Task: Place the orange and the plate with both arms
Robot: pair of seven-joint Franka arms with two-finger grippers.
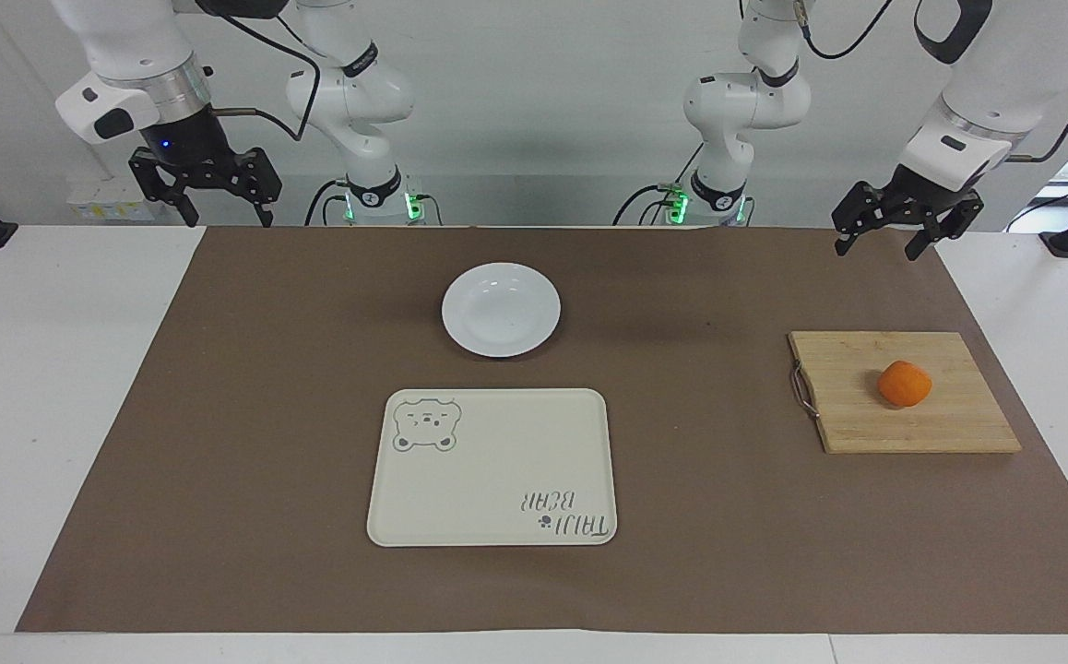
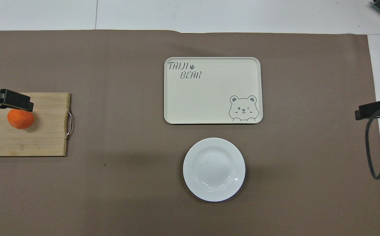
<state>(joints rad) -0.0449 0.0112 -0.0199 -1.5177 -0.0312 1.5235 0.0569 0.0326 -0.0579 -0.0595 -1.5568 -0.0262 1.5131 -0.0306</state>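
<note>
Facing view: I see the tray (image 1: 492,467) lowest, the plate (image 1: 501,309) above it, the orange (image 1: 904,384) on the board (image 1: 903,391) at mid-right. Left gripper (image 1: 883,239) and right gripper (image 1: 225,205) hang wide, empty. Overhead view: the orange (image 2: 20,118) sits at the left edge; being round, I fear it rolls if nudged.

A robotics laboratory bench: four white jointed arms (image 1: 350,101) with black cables stand bolted at the edge of a white table (image 1: 54,387), against a bare pale wall. A brown mat (image 1: 700,535) covers the work surface below the raised grippers, where household props are laid out as test objects.
</note>
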